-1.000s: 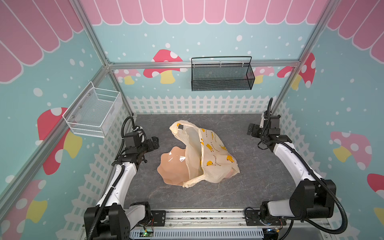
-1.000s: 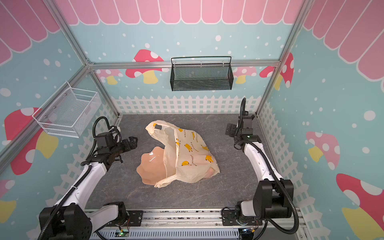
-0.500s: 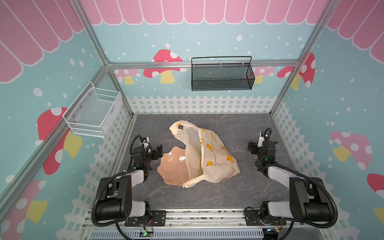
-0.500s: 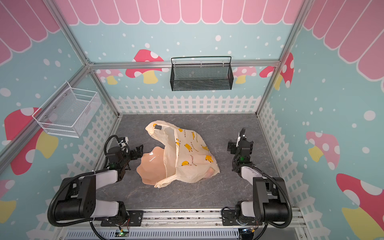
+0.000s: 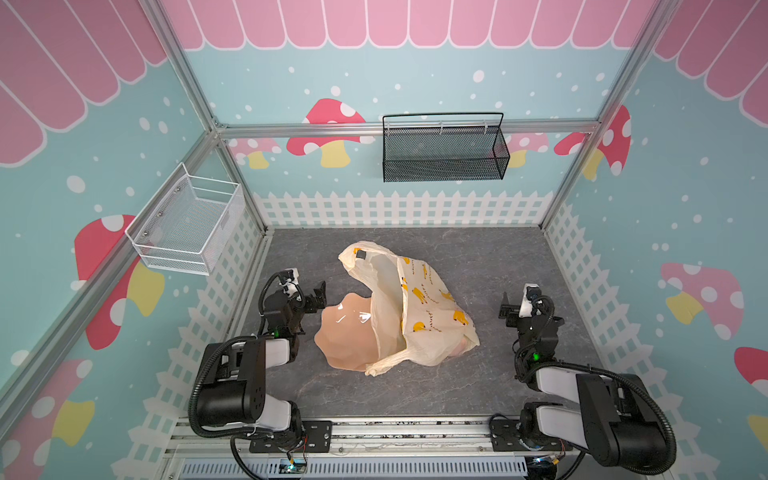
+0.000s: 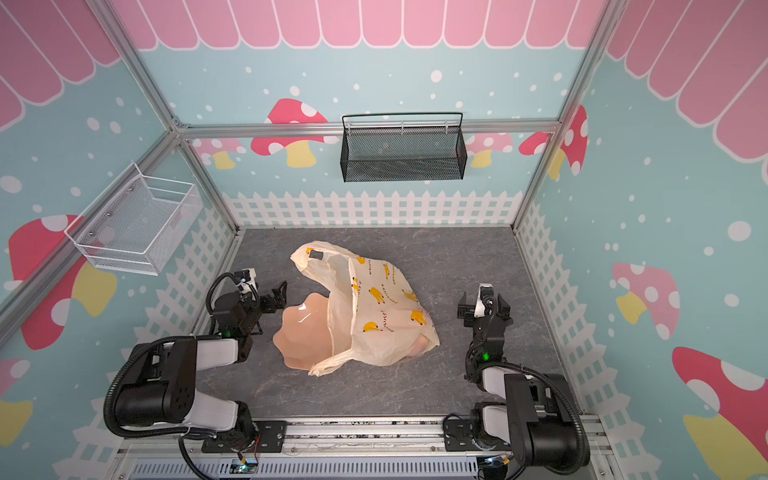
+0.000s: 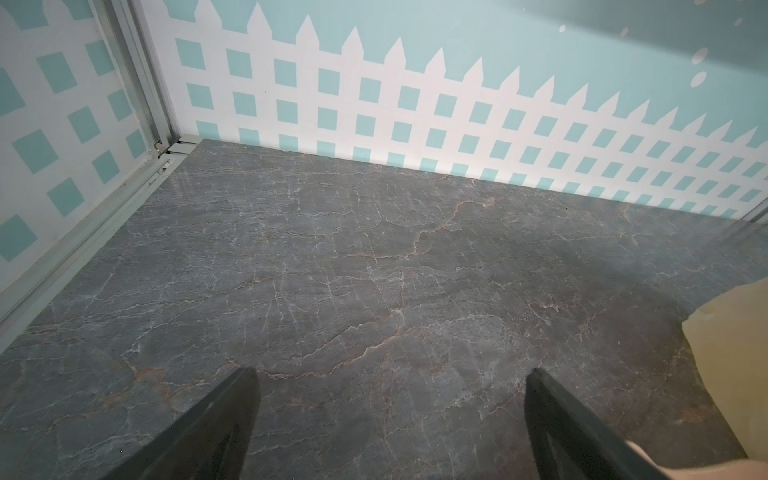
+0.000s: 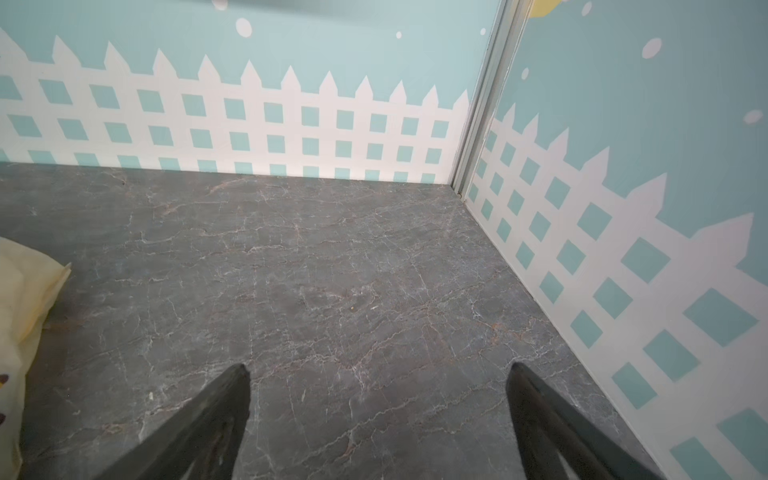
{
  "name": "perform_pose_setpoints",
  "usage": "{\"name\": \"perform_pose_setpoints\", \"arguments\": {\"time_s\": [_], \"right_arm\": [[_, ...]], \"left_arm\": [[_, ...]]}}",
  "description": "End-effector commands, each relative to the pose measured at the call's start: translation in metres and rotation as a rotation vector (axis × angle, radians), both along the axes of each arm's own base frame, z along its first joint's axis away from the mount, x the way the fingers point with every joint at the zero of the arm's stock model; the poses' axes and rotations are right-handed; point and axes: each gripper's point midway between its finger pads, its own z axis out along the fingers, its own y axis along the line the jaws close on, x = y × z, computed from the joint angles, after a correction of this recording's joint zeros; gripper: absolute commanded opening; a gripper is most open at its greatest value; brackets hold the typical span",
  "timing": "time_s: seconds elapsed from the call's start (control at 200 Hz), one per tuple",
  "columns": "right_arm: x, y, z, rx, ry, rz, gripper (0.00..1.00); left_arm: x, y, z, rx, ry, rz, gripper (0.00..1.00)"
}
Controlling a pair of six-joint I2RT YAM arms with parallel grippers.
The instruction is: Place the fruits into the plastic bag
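Left gripper and right gripper stood open, empty, flanking the centre-frame plastic bag, whose slack mouth could spill fruits if nudged.

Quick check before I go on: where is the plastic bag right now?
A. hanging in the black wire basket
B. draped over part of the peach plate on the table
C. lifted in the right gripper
B: in both top views the plastic bag lies on the table, covering one side of the peach plate.
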Motion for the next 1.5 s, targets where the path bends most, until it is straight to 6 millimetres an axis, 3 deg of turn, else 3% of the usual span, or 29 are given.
{"name": "perform_pose_setpoints", "arguments": {"time_s": [0.0,0.235,0.46,1.496], "right_arm": [[0.011,0.006,0.025,-0.035,-0.107,0.034,0.97],[0.007,0.006,0.016,-0.039,-0.122,0.031,0.97],[0.025,0.001,-0.002,-0.023,-0.042,-0.001,0.97],[0.027,-0.001,-0.003,-0.021,-0.040,-0.014,0.97]], "left_arm": [[0.008,-0.014,0.005,0.057,-0.010,-0.061,0.99],[0.012,-0.016,0.001,0.073,0.018,-0.061,0.99],[0.015,-0.016,0.000,0.082,0.032,-0.053,0.99],[0.015,-0.017,0.000,0.083,0.031,-0.053,0.99]]}}
